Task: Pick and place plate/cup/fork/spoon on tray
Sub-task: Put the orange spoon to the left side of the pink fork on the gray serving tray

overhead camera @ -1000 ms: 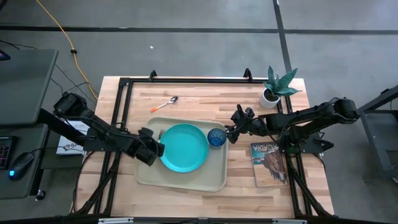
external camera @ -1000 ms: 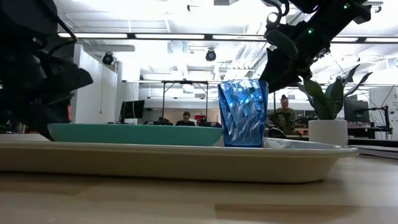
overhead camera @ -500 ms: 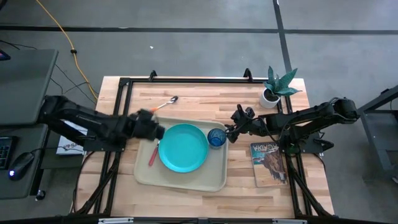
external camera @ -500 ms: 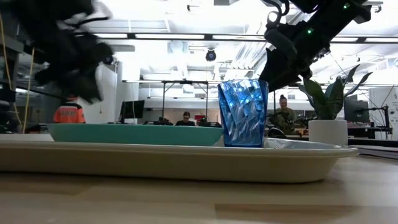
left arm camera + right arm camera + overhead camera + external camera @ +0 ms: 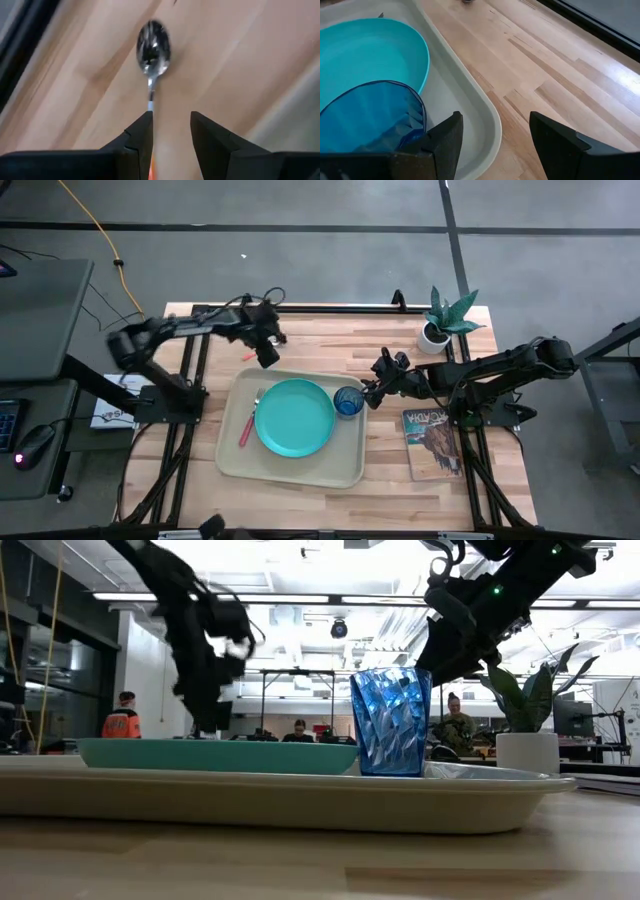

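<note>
The turquoise plate [image 5: 294, 418] lies on the beige tray [image 5: 300, 470]. The blue cup [image 5: 348, 401] stands upright on the tray by the plate's right edge. A red-handled fork [image 5: 246, 423] lies on the tray left of the plate. The spoon [image 5: 153, 47] lies on the wood beyond the tray's far left corner. My left gripper [image 5: 268, 355] [image 5: 170, 117] is open over the spoon's handle [image 5: 150, 97], which runs between the fingers close to one of them. My right gripper [image 5: 372, 392] [image 5: 495, 125] is open and empty, just right of the cup [image 5: 370, 115].
A white pot with a green plant [image 5: 440, 320] stands at the far right corner. A printed magazine [image 5: 433, 442] lies right of the tray. Bare wood lies between the tray and the table's far edge. People show in the room beyond the table in the low view.
My left gripper has gone from the tray's left part, beside the plate, up and toward the table's far edge, and now stands over the spoon. The fork it covered now lies in plain view on the tray left of the plate.
</note>
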Robot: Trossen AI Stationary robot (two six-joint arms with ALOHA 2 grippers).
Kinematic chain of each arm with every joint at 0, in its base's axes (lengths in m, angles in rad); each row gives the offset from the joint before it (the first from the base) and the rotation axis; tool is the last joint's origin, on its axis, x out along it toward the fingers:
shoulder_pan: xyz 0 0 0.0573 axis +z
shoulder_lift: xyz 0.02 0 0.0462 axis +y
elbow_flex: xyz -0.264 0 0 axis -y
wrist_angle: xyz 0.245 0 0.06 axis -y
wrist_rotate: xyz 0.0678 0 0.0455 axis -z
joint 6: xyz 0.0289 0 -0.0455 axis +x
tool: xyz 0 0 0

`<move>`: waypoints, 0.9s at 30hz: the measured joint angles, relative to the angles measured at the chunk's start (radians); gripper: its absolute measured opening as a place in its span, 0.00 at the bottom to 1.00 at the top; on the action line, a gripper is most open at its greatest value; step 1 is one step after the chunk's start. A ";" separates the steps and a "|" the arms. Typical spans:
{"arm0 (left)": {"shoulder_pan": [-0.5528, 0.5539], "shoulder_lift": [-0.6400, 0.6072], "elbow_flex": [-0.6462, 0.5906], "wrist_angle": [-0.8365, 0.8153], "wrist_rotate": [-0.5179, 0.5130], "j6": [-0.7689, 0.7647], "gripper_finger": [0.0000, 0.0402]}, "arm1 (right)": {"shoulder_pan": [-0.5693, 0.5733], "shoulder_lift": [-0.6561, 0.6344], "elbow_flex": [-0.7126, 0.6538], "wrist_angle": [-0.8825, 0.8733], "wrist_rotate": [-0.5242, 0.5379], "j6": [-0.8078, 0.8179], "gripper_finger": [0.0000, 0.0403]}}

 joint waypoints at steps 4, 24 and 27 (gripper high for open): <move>0.032 0.138 0.066 -0.030 0.001 0.163 0.28 | 0.000 0.000 0.000 -0.002 0.000 -0.005 0.55; 0.049 0.279 0.176 -0.063 -0.034 0.510 0.28 | 0.000 0.000 0.000 -0.008 0.000 -0.049 0.55; 0.061 0.304 0.175 -0.042 -0.020 0.483 0.28 | 0.000 0.000 0.000 -0.012 0.000 -0.049 0.55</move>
